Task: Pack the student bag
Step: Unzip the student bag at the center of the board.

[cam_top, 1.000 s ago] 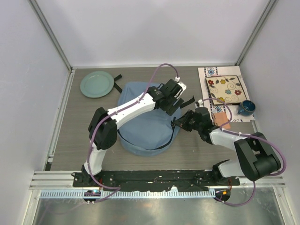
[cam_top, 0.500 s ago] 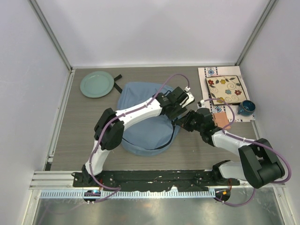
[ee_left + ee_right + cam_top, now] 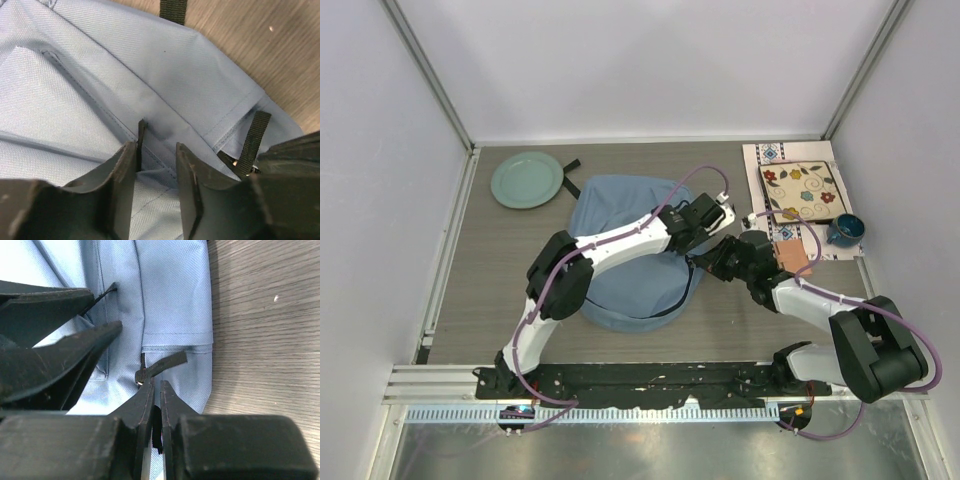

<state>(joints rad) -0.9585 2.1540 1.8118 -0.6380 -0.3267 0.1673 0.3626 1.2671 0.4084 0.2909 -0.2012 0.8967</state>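
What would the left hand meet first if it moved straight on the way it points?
The left hand would probably meet fabric of the student bag, beside a small dark tab.

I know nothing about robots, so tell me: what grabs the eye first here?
A soft blue backpack fills the middle of the table; both arms' jaws meet at its right edge. A green plate sits at the far left corner; a flowered tile and blue mug lie far right.

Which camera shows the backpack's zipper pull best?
The right wrist view: the zipper pull lies close, sharp and unobstructed on the student bag. The left wrist view shows it smaller, off to one side at the bag's edge. In the top external view it is too small to tell.
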